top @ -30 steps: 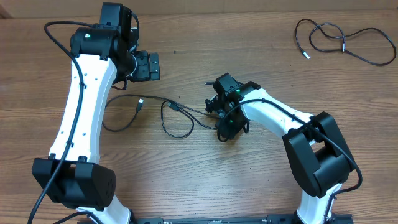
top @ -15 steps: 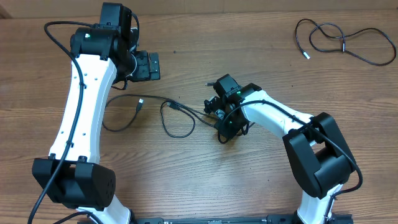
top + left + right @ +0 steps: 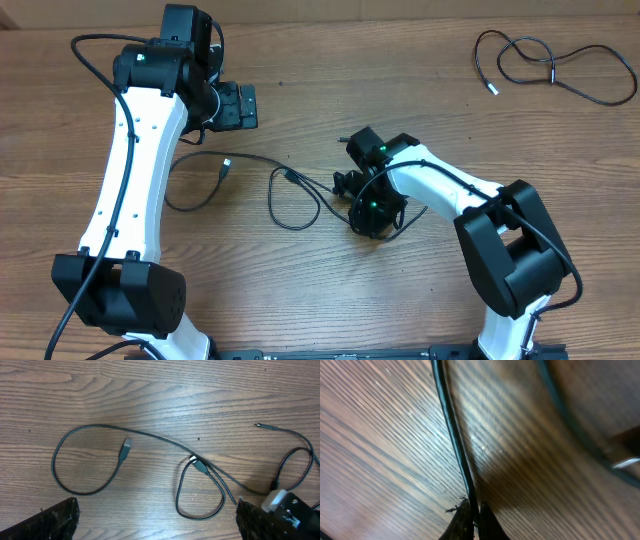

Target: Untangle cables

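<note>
Cables (image 3: pixel 286 176) – where r they?

Main lot's in the middle of the table (image 3: pixel 420 100), btwn the 2 arms. Thin black cords: 1 wide loop (image 3: pixel 53 465) on the left, curling round to a USB plug (image 3: pixel 125 451), and 1 smaller loop (image 3: pixel 177 497) just to its right. Strands cross at a small connector (image 3: pixel 199 464) atop the smaller loop. Another plug end (image 3: pixel 264 425) lies off to the right in the left wrist view, apart from both loops.

Any others?

Yep, 1 separate cord (image 3: pixel 551 70) at the far right corner. It's loosely looped, silver tip (image 3: pixel 491 88) showing, well apart from the rest.

Right gripper (image 3: pixel 475 516)?

Fully closed, pinching 1 strand (image 3: pixel 452 435) of the main lot. In its wrist view the cord runs down the frame straight into the fingertips (image 3: pixel 462 522), which meet w/ no gap, low over the wood. A 2nd strand (image 3: pixel 570 425) curves past on the right, blurred; can't tell if it touches the jaws. From overhead the gripper sits just right of the smaller loop.

Left gripper (image 3: pixel 240 105)?

Jaws spread wide, nothing in them. It's beyond the wide loop, touching no cord, w/ its camera looking down on both loops.
</note>
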